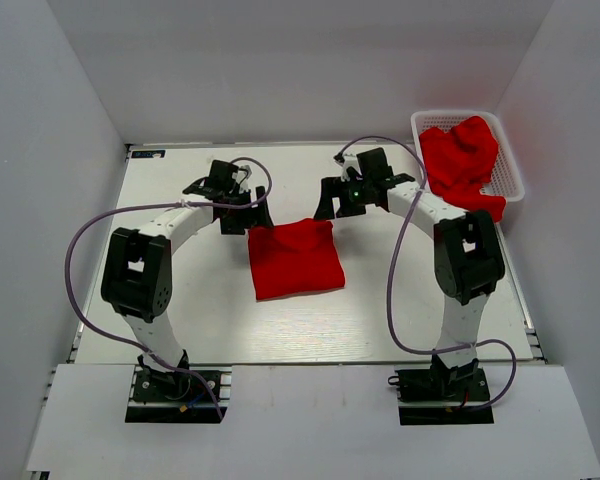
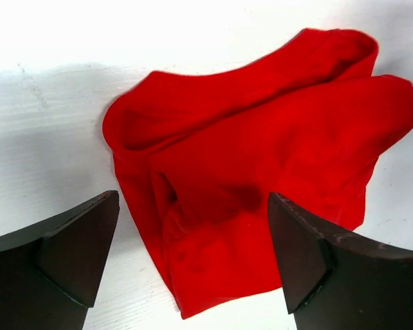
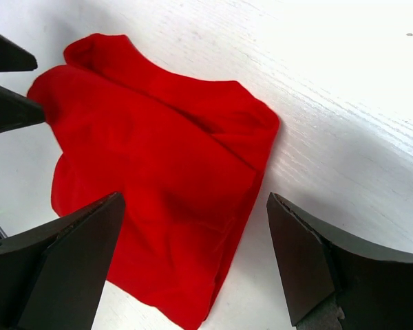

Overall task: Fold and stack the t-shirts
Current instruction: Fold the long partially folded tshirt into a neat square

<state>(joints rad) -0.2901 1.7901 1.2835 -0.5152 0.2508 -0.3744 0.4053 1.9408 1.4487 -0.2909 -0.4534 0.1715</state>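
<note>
- Now, one folded t-shirt (image 1: 294, 258) lies flat on the white table (image 1: 180, 300), in the middle, between the two arms.
- It is bright red and has soft wrinkles. It looks like a rough square from above.
- The left gripper (image 1: 247, 220) is at the far left corner of this shirt. Its two dark fingers (image 2: 69, 254) are spread wide apart, and nothing is between them but the red cloth seen below.
- The right gripper (image 1: 338, 208) is at the far right corner of the same shirt. Its fingers (image 3: 310, 261) are spread wide apart too, and they hold nothing.
- I cannot tell if any finger is touching the cloth or is just above it.
- More red shirts sit well apart, at the far right corner of the table. This heap of t-shirts (image 1: 460, 160) is bunched up inside a white basket (image 1: 450, 114).
- Some of that red cloth hangs out over the near edge of the basket, close to the right arm.
</note>
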